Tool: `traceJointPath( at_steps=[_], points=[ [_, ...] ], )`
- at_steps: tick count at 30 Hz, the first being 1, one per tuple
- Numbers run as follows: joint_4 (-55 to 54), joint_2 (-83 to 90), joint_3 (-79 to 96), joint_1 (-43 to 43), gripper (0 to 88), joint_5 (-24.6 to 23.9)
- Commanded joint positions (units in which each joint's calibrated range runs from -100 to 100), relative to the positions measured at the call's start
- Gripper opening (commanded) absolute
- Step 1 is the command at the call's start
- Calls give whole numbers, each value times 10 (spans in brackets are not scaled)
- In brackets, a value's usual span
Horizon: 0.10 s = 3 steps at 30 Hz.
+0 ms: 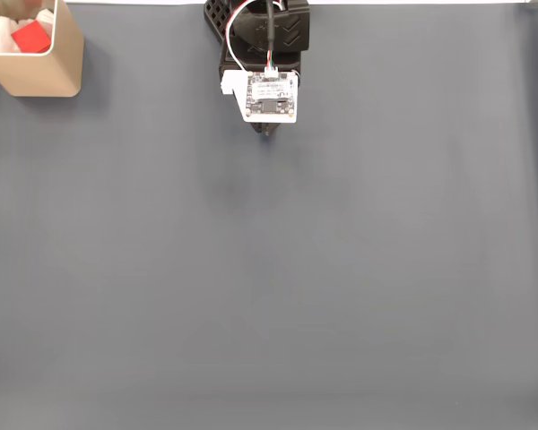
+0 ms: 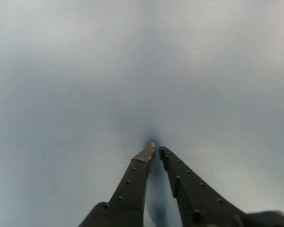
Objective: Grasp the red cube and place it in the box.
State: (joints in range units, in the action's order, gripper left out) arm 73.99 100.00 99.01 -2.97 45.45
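Note:
The red cube (image 1: 30,38) lies inside the beige box (image 1: 58,63) at the top left corner of the fixed view, resting on white material. The black arm with its white camera board sits folded at the top centre of that view, far to the right of the box, and the gripper (image 1: 267,131) points down at the grey mat. In the wrist view the gripper (image 2: 157,150) has its two dark fingers nearly touching at the tips, shut with nothing between them, close above bare mat.
A grey mat (image 1: 269,269) covers the whole table. Its far edge runs along the top of the fixed view and a fold shows at the right side.

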Motion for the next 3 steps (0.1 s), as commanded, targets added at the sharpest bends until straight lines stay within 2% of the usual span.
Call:
traceJointPath(
  at_steps=[1, 3],
  points=[
    [10, -2, 8, 6, 2, 2],
    [10, -2, 8, 6, 2, 2]
  ],
)
